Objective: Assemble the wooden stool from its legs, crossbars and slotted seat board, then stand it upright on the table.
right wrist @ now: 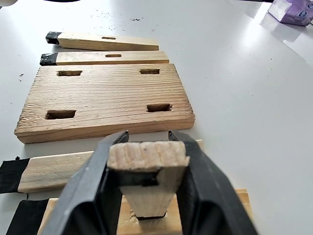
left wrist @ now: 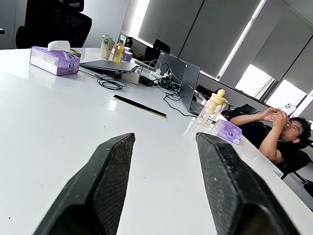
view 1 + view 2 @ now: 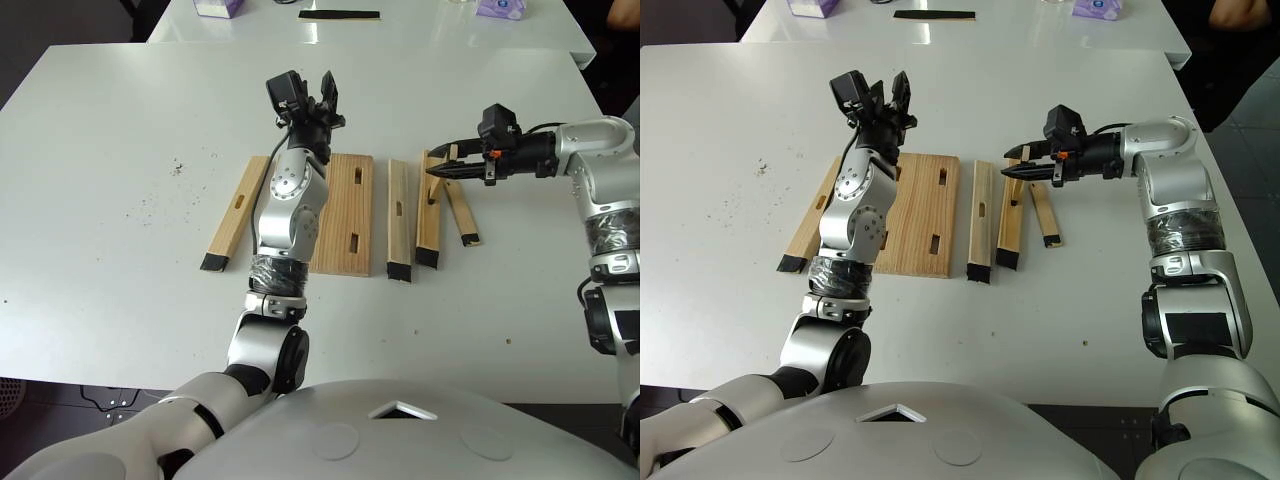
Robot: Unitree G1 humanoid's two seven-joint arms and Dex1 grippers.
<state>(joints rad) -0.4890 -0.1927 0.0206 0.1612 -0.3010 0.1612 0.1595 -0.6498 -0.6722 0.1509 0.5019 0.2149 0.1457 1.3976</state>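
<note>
Table (image 3: 100,150) white, with slotted seat board (image 3: 345,210) flat near its middle, 4 slots facing up. Left of board: 2 legs (image 1: 105,41) side by side, black tips toward robot. Right of board: leg 3 (image 3: 398,220) just beside it, then leg 4 (image 3: 429,225), then loose crossbar (image 3: 463,217) flat on tabletop, slightly angled. Right gripper (image 1: 147,137) low over leg 4, fingers (image 1: 85,191) pinching held crossbar (image 1: 146,156) by its 2 sides. Lower end of that piece at slot of leg 4, depth impossible to tell. Left gripper (image 3: 318,100) raised above far edge of board, fingers (image 2: 98,191) spread wide, nothing between, touching no part. Dark specks (image 3: 178,167) scattered on tabletop left of parts. Purple tissue box (image 2: 54,59) on far table.
</note>
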